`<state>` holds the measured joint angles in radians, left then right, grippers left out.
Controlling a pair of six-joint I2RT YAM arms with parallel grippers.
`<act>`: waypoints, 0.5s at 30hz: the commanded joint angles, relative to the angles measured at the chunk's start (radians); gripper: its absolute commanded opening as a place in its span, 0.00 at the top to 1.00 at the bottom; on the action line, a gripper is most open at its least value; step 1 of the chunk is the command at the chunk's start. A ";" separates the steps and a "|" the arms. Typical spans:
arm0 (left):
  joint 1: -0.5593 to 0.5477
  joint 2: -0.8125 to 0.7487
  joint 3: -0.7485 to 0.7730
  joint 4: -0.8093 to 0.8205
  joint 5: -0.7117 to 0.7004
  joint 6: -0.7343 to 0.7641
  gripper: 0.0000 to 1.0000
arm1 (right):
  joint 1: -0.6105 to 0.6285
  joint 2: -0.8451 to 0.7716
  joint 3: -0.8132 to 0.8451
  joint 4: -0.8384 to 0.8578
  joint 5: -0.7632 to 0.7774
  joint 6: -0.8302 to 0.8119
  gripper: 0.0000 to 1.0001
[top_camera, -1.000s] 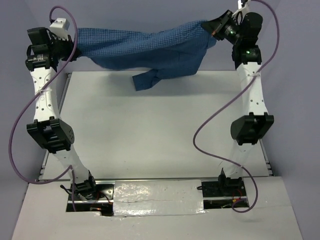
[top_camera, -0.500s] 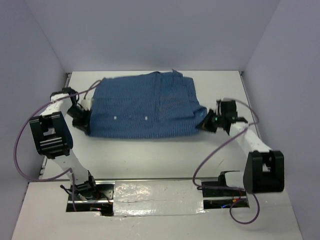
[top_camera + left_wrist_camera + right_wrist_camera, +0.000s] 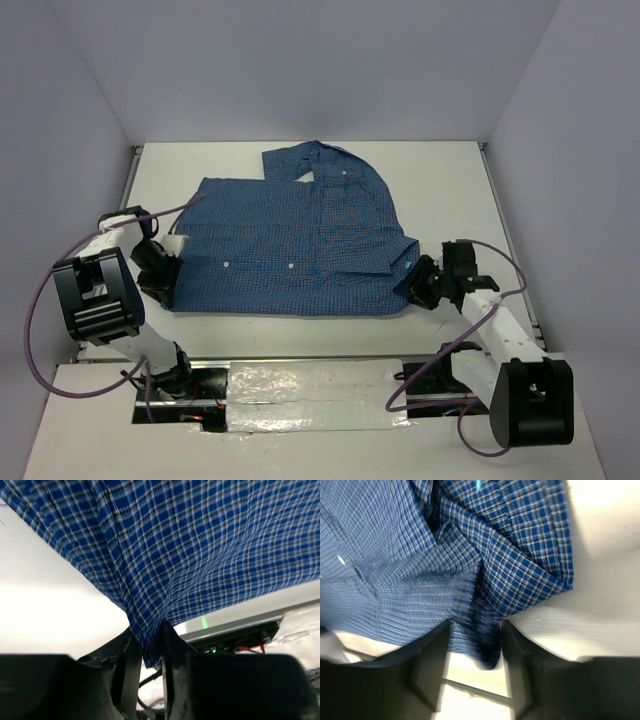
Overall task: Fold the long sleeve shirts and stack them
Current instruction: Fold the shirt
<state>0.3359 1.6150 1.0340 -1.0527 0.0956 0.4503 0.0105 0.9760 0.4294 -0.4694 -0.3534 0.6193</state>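
Top external view: the left gripper (image 3: 163, 268) is opening at the near-left corner of the shirt (image 3: 290, 250), and the right gripper (image 3: 415, 282) is opening around bunched cloth at its near-right corner. Beyond them the shirt lies spread on the counter (image 3: 450, 190), with a folded flap at its far edge.
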 commanded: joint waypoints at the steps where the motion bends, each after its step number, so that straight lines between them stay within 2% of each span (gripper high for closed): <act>1: 0.011 -0.058 -0.044 -0.064 -0.056 0.034 0.64 | -0.003 -0.045 -0.001 -0.038 0.068 0.034 0.42; 2: 0.014 -0.063 -0.051 -0.079 -0.066 0.044 0.57 | -0.003 -0.062 0.009 -0.061 0.079 0.049 0.33; 3: 0.015 -0.067 -0.051 -0.089 -0.071 0.048 0.54 | -0.003 -0.072 0.022 -0.078 0.096 0.051 0.31; 6: 0.022 -0.070 -0.016 -0.099 -0.091 0.056 0.49 | -0.003 -0.131 0.106 -0.132 0.207 0.025 0.28; 8: 0.022 -0.057 0.081 -0.092 -0.134 0.035 0.48 | -0.003 -0.151 0.199 -0.109 0.263 -0.024 0.29; 9: 0.022 -0.028 0.127 -0.084 -0.146 0.022 0.47 | -0.003 -0.145 0.231 -0.089 0.261 -0.082 0.31; 11: 0.015 0.011 0.314 -0.078 -0.122 -0.022 0.46 | -0.003 -0.070 0.333 -0.013 0.211 -0.140 0.46; 12: 0.008 0.052 0.378 -0.079 -0.062 -0.033 0.46 | -0.003 -0.028 0.371 0.018 0.186 -0.194 0.54; 13: -0.015 0.077 0.512 -0.082 -0.027 -0.051 0.46 | -0.001 0.022 0.459 0.043 0.162 -0.210 0.62; 14: -0.032 0.097 0.576 -0.086 0.007 -0.058 0.47 | -0.003 0.137 0.517 0.089 0.093 -0.220 0.71; 15: -0.049 0.138 0.628 -0.084 0.073 -0.062 0.46 | 0.000 0.197 0.570 0.112 0.046 -0.228 0.72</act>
<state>0.3340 1.7031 1.4982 -1.1378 0.0261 0.4335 0.0086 1.0222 0.8577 -0.5144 -0.2035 0.4927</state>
